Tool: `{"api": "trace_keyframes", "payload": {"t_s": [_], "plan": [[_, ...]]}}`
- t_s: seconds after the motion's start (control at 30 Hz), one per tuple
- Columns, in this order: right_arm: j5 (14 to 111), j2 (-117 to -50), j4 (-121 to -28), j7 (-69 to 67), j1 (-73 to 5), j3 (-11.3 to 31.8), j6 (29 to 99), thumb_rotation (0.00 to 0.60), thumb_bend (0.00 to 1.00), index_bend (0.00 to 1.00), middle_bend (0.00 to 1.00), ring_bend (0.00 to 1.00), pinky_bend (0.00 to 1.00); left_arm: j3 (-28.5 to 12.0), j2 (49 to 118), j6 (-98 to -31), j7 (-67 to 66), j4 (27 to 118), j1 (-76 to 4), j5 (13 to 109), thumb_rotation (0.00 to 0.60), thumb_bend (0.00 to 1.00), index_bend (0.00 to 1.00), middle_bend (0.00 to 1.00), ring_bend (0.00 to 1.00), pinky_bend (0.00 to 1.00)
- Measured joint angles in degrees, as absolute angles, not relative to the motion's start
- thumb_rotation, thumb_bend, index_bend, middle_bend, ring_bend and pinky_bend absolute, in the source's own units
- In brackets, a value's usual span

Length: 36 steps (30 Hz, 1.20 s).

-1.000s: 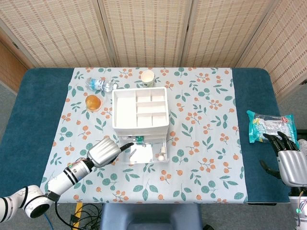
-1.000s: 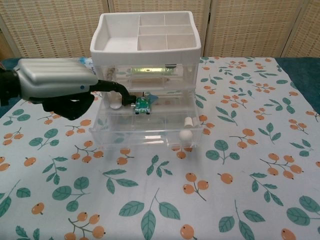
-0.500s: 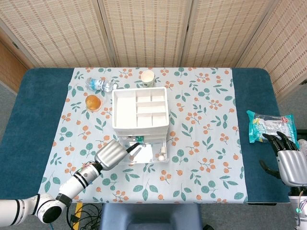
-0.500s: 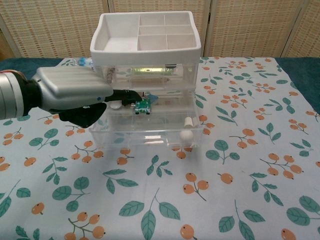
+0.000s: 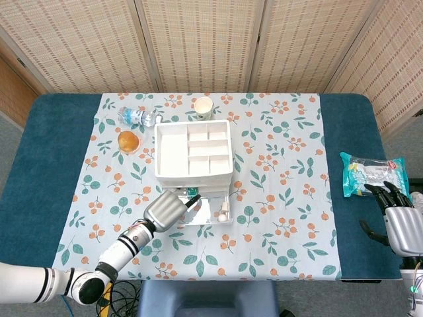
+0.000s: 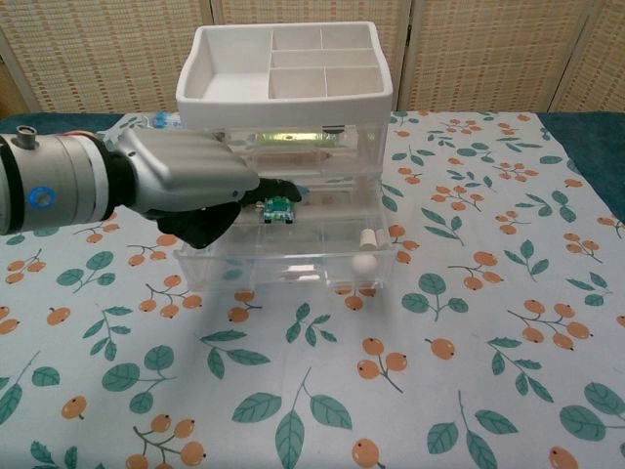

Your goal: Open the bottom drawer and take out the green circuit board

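The clear bottom drawer [image 6: 293,256] of the white-topped organizer [image 6: 283,73] stands pulled out, a white ball inside at the front right. The green circuit board [image 6: 278,206] lies inside at the back, also seen as a green speck, the circuit board [image 5: 193,192], in the head view. My left hand [image 6: 186,186] reaches in from the left over the drawer, and its dark fingertips [image 6: 276,186] touch or nearly touch the board's top left edge. I cannot see a grip on the board. In the head view the left hand [image 5: 169,210] covers the drawer's left half. My right hand [image 5: 400,226] rests far right, fingers spread, holding nothing.
Behind the organizer [image 5: 192,148] stands a paper cup [image 5: 203,107], and to the organizer's left are a lying water bottle [image 5: 139,117] and an orange-filled cup [image 5: 129,140]. A snack packet [image 5: 370,173] lies on the blue table just beyond the right hand. A small white item [image 5: 223,214] sits at the drawer's right.
My left hand has moved right and deeper over the open drawer, bringing its fingertips up to the green board. The board and the right hand have not moved.
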<state>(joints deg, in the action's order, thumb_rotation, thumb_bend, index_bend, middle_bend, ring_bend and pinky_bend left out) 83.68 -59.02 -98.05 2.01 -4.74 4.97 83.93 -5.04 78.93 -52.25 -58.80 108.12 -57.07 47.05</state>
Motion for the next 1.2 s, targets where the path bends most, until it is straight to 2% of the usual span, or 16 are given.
{"api": "trace_keyframes", "payload": {"t_s": [0.33, 0.8, 1.2], "plan": [[83.3, -59.0, -97.3, 1.3, -4.9, 5.1, 83.5, 0.6, 0.29, 0.14, 0.22, 0.13, 0.21, -4.3, 82.4, -56.9, -62.4, 106.9, -62.0, 37.3, 0.6, 1.0, 0.05, 1.0, 1.0, 1.0], [83.1, -58.8, -96.9, 0.7, -4.5, 5.0, 83.9, 0.6, 0.29, 0.14, 0.22, 0.13, 0.21, -3.1, 84.9, -59.6, -63.6, 105.0, -66.1, 30.8, 0.6, 1.0, 0.05, 1.0, 1.0, 1.0], [83.0, -58.8, -96.7, 0.4, -4.4, 5.1, 84.0, 0.6, 0.29, 0.14, 0.22, 0.13, 0.21, -1.0, 85.1, -61.9, -64.6, 107.4, -67.7, 29.9, 0.6, 1.0, 0.15, 1.0, 1.0, 1.0]]}}
